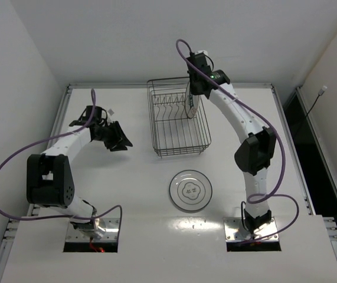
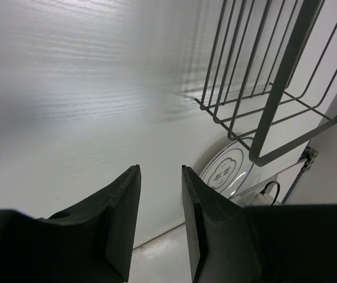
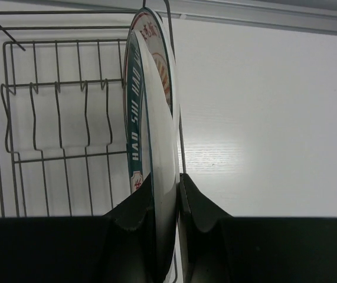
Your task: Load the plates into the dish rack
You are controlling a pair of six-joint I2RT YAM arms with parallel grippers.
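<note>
The dark wire dish rack [image 1: 174,127] stands at the back middle of the table. My right gripper [image 1: 193,97] is over its right end, shut on the edge of the teal-rimmed plate [image 3: 134,118], which stands upright inside the rack [image 3: 56,154]. The fingers [image 3: 199,203] clamp its near edge. The orange-brown patterned plate [image 3: 163,71] stands upright close behind it, against the rack's end wires. The white plate with the flower outline [image 1: 190,190] lies flat in front of the rack and also shows in the left wrist view [image 2: 227,168]. My left gripper [image 1: 120,140] is open and empty, left of the rack [image 2: 277,88].
Purple cables loop off both arms. A raised rail runs along the table's back and side edges [image 1: 168,86]. White walls stand close on the left and at the back. The rack's upright tines [image 3: 59,118] to the left of the plates hold nothing.
</note>
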